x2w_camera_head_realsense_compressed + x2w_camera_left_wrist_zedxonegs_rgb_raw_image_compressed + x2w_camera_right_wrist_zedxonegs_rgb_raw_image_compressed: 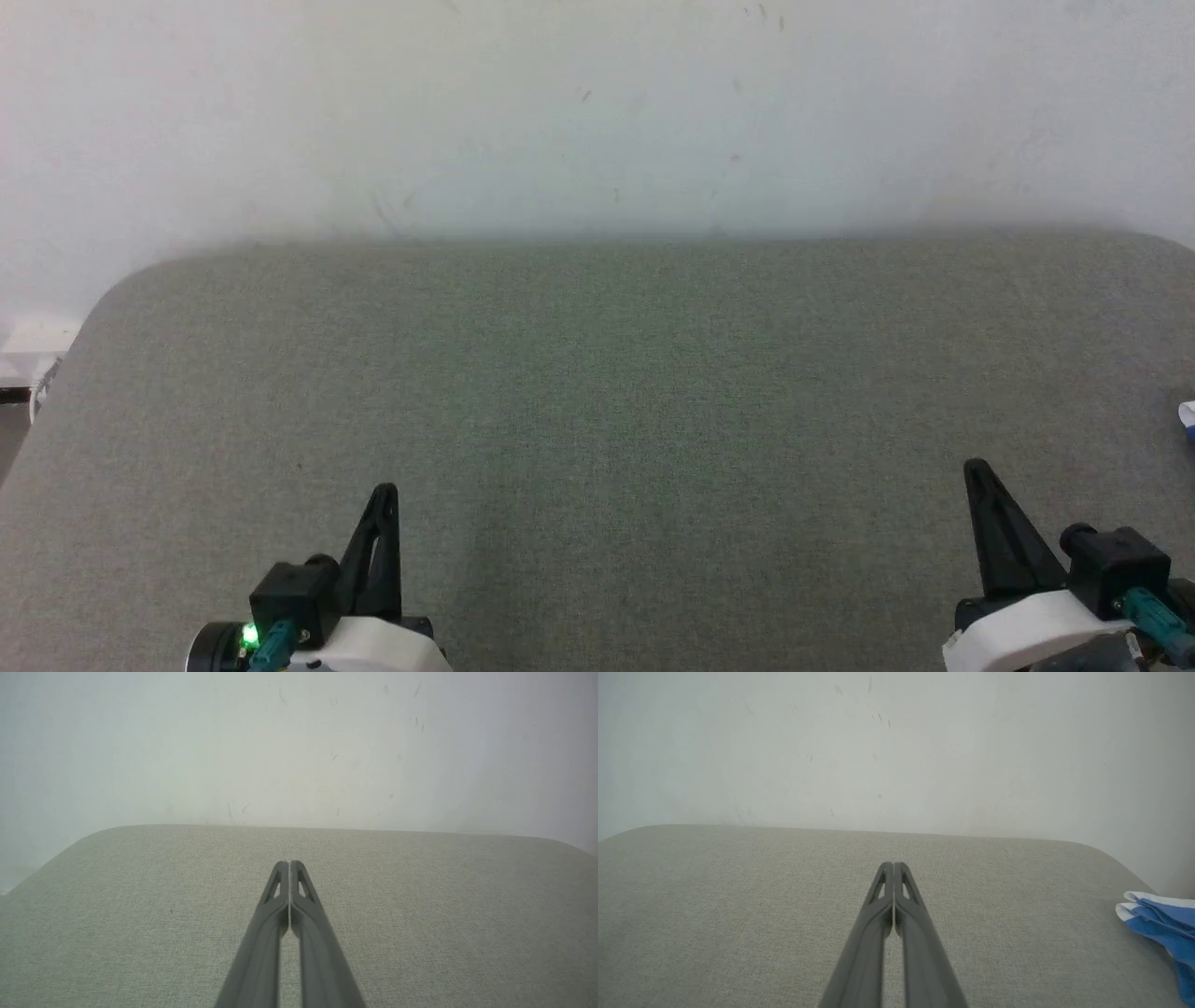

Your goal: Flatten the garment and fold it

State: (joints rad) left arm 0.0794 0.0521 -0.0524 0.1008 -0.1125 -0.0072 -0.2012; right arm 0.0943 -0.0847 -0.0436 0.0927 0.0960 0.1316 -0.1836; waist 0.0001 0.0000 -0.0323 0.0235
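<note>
The left gripper is pinched tight on nothing over the grey table. The right gripper is the same. The garment lies far right, near the table's edge, so a clumsy reach could push it off.

Bright blue soft fabric garment with white trim: clipped by the right wrist view's right edge. Only a crumpled corner shows, so shape and lay are unreadable. In the head view it's a tiny white-blue sliver at the right edge.
Grey woven fabric table top runs off the bottom and both sides.
Left gripper and right gripper: bodies cut by the bottom edge.
Small white and dark bits past the table's left corner: too small to identify.
</note>
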